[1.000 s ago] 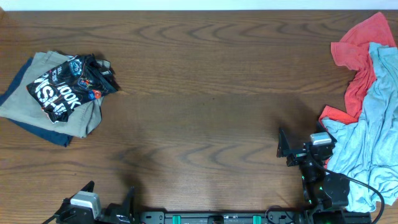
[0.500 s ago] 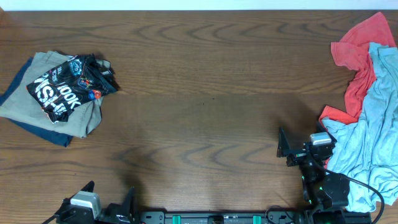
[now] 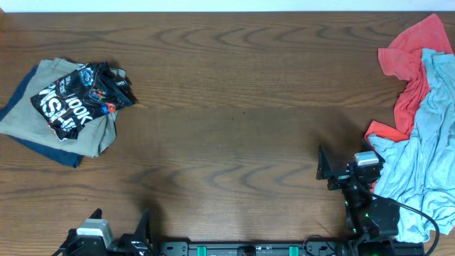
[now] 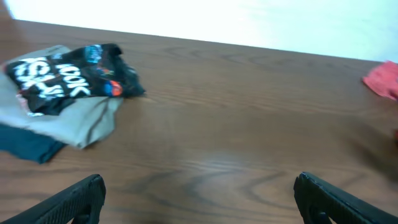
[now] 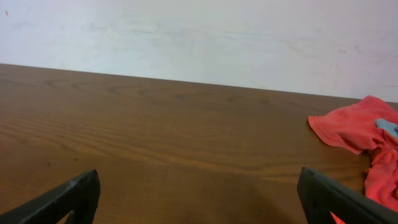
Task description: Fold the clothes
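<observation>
Black jersey [image 3: 78, 99] is lying bunched up well ahead of the left gripper [image 3: 121, 215] and off to its left. That gripper is hanging at the near edge of the bench [image 3: 234, 107], fingers spread wide and gripping nothing. The right gripper [image 3: 348, 160] is likewise standing wide apart and empty, with a light-blue garment [image 3: 426, 156] just to its right and a red garment [image 3: 412, 57] beyond that. Farther out, the jersey is resting on a grey garment.

Black jersey [image 3: 79, 99] (blue and orange-red printed patches, white lettering) lies crumpled atop grey garment [image 3: 85, 134], table's far-left.
</observation>
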